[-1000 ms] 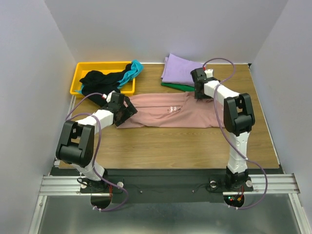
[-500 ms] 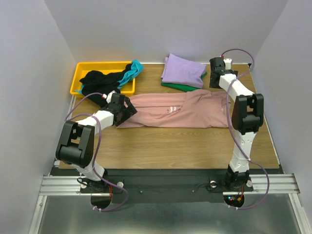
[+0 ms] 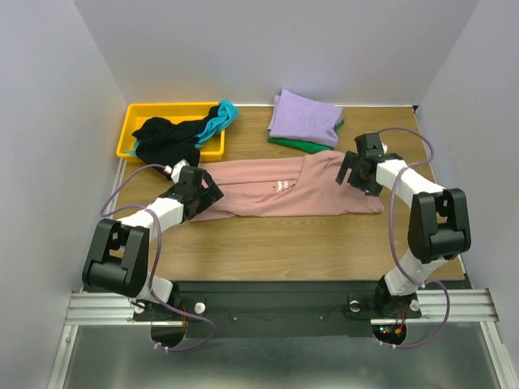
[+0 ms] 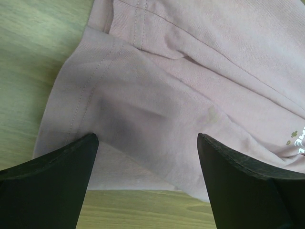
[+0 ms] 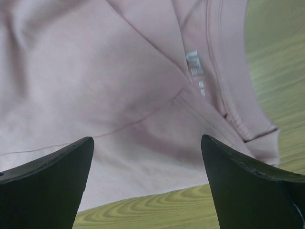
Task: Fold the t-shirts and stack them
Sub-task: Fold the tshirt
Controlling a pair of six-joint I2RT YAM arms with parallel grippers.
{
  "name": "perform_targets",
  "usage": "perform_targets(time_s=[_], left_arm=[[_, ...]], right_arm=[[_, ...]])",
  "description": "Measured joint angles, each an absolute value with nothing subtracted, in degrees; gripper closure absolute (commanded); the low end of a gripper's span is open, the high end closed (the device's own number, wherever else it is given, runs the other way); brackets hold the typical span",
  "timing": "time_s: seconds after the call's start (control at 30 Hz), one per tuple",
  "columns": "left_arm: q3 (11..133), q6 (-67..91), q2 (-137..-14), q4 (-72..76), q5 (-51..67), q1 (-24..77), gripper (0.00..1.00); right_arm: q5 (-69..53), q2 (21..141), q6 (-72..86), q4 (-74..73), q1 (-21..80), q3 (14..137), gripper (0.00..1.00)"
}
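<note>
Hovering wide open, the two sets of jaws frame one pink tee (image 3: 276, 188) lying flat on the table (image 3: 284, 243). The left jaws are over the bottom hem, the right jaws over the collar and label. The left arm (image 3: 154, 212) and right arm (image 3: 405, 180) reach forward, wrists angled inward. Farther back, one lavender tee (image 3: 304, 117) sits on one green tee (image 3: 302, 145). One black tee (image 3: 166, 136) and one teal tee (image 3: 224, 116) spill from the single yellow bin (image 3: 134, 121).

The green t-shirt (image 3: 312, 146) is mostly covered by the lavender t-shirt (image 3: 304, 118). The white text (image 4: 296, 144) on the pink t-shirt (image 4: 190, 71) is cut off by the left wrist view's right edge, and the neck label (image 5: 192, 62) is too blurred to be read.
</note>
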State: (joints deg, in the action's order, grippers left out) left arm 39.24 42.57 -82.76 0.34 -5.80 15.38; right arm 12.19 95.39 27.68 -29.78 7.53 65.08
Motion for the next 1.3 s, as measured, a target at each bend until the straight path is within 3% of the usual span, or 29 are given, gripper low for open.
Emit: perform_targets(time_s=[0.4, 0.7, 0.9, 1.07, 1.3], left_arm=[[37.5, 45.9, -78.4, -8.0, -11.6, 15.4, 0.02], [35.6, 47.0, -75.3, -10.1, -8.8, 15.7, 0.02], [34.8, 48.8, -72.3, -16.0, -8.2, 22.4, 0.02], [33.8, 53.1, -61.8, -27.9, -6.9, 30.7, 0.01], [35.7, 56.9, -41.5, -34.6, -11.7, 31.8, 0.01]], right_arm=[[7.8, 101.2, 32.6, -25.8, 3.5, 63.2, 0.00], [7.4, 105.2, 31.6, -25.0, 1.7, 68.1, 0.00], [7.3, 105.3, 29.8, -24.8, 1.4, 68.6, 0.00], [6.7, 101.5, 28.4, -25.3, 0.8, 68.2, 0.00], [-2.0, 86.1, 27.4, -24.5, 0.7, 64.0, 0.00]])
